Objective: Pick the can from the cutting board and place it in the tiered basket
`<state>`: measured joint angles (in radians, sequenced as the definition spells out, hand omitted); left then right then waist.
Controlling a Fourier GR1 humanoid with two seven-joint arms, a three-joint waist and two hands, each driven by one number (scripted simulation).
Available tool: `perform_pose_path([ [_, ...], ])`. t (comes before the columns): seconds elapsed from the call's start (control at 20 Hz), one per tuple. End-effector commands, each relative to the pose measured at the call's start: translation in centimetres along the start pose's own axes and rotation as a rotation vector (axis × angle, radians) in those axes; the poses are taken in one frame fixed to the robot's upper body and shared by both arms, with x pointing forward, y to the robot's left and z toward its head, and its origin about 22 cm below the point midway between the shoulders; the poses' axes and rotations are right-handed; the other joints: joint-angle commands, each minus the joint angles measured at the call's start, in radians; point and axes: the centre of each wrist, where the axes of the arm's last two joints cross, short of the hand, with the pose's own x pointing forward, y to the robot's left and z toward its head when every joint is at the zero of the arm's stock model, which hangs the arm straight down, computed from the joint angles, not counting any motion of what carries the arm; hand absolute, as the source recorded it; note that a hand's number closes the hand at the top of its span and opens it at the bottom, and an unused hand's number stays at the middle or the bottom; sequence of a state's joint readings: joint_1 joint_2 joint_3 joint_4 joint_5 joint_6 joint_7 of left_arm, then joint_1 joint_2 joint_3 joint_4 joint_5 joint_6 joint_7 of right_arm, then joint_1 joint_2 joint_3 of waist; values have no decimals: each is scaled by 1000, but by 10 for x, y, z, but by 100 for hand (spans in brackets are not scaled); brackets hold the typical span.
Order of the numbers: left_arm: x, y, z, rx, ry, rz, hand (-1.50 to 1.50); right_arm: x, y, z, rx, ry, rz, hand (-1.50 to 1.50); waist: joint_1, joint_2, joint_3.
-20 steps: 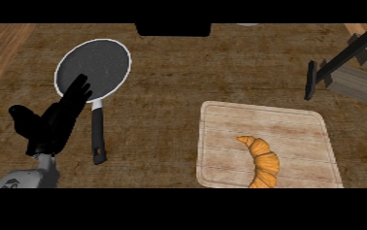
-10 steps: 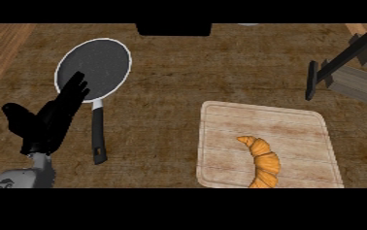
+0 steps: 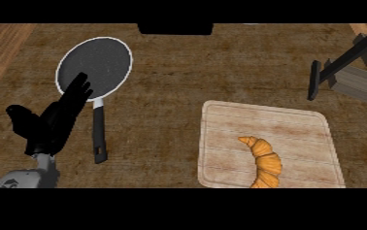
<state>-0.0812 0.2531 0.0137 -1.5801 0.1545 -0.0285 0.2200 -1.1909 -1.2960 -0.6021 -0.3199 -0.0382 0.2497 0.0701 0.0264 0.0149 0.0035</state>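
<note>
Brown wood-grain surface (image 3: pixel 215 78), seen from my head camera: my left hand (image 3: pixel 49 127) shows at lower left, its fingers (image 3: pixel 75 92) straight, the thumb spread wide, holding nothing. The fingertips overlap the white rim of the round black frying pan (image 3: pixel 94 64), whose handle lies just beside the hand. Well to the right, the pale rectangular wooden cutting board (image 3: pixel 287 120) carries a golden curved croissant (image 3: pixel 264 160). I cannot tell where the can is. A black-framed tiered basket (image 3: pixel 335 73) sits at the right edge.
</note>
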Motion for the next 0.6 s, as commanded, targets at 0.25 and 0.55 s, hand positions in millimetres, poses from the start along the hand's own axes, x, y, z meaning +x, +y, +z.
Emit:
perform_pose_path([
  [0.25,-5,-4,4,-5,9,8,0,4,-79,31,-75,-11,10,-150,-7,2,5],
  [0.55,-3,11,2,14,-6,2,0,8,-101,43,-56,-35,23,-150,-7,5,7],
])
